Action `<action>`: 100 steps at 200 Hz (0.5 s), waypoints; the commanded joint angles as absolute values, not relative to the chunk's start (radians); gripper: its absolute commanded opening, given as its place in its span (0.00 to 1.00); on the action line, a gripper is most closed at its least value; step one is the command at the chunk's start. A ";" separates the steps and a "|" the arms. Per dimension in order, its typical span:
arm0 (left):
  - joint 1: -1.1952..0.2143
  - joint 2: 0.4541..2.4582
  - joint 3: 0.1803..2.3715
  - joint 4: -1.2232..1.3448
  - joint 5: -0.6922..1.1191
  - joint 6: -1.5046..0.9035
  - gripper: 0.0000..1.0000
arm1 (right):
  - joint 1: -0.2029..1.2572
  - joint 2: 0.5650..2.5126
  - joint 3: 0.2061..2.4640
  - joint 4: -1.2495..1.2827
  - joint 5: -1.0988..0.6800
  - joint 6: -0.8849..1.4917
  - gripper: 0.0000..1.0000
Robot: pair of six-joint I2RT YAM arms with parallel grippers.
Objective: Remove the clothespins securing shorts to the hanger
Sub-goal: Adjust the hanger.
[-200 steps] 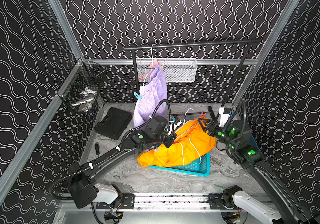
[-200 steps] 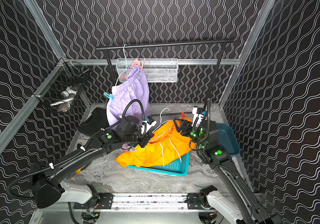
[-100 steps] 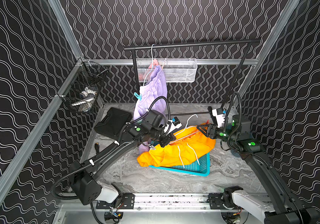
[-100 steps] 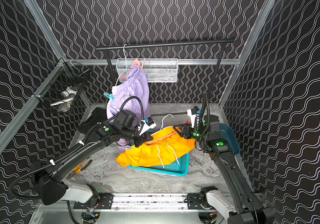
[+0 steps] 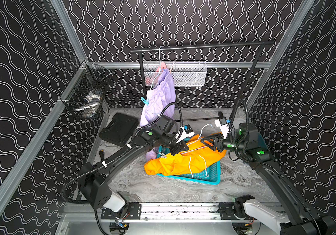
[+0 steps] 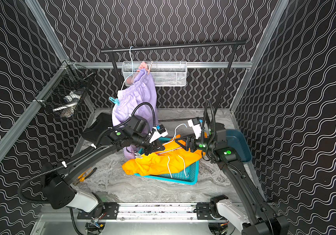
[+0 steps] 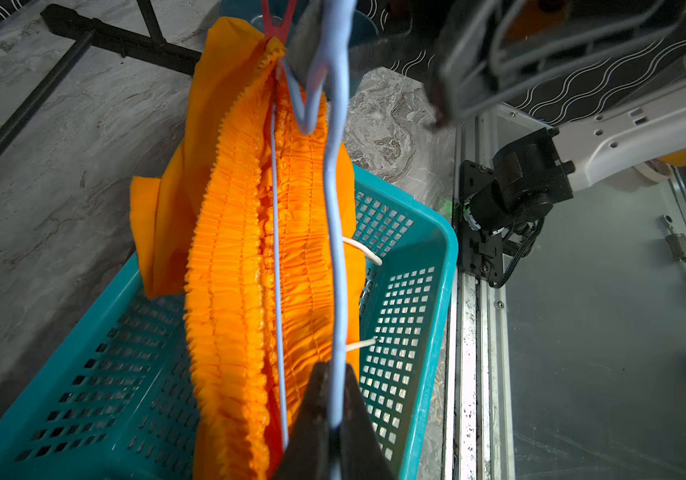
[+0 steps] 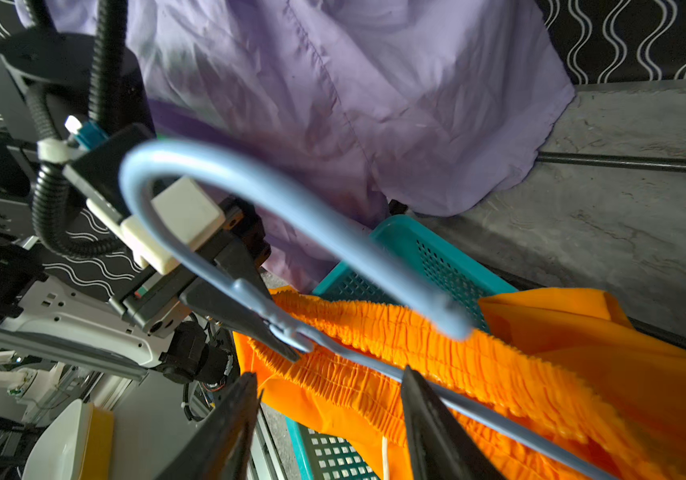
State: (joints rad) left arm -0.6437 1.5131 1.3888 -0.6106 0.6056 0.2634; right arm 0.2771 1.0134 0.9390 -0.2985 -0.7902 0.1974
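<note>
Lilac shorts [image 5: 159, 97] hung from the rail [image 5: 199, 46], a blue peg [image 5: 144, 101] on their waistband. The left gripper [image 7: 335, 374] was clamped on a blue hanger [image 7: 335, 249] carrying orange shorts [image 5: 185, 162] over a basket [image 5: 210, 179], a red peg [image 7: 277, 16] pinning the waistband's far end. The right gripper [image 8: 329, 374] had its fingers apart, close to the hanger wire.

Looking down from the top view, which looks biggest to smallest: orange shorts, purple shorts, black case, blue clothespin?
Biggest: orange shorts and purple shorts, which look about the same size, too close to rank.
Next: black case.
Smallest: blue clothespin.
</note>
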 commanded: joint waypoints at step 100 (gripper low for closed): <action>-0.693 1.548 1.402 -0.586 0.657 0.295 0.00 | 0.497 0.968 0.865 -0.153 -0.410 0.133 0.39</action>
State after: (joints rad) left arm -0.6788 1.5459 1.4021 -0.6689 0.5690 0.2600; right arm 0.4767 0.9821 0.8764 -0.2237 -0.4824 0.1421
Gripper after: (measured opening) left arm 0.070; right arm 0.464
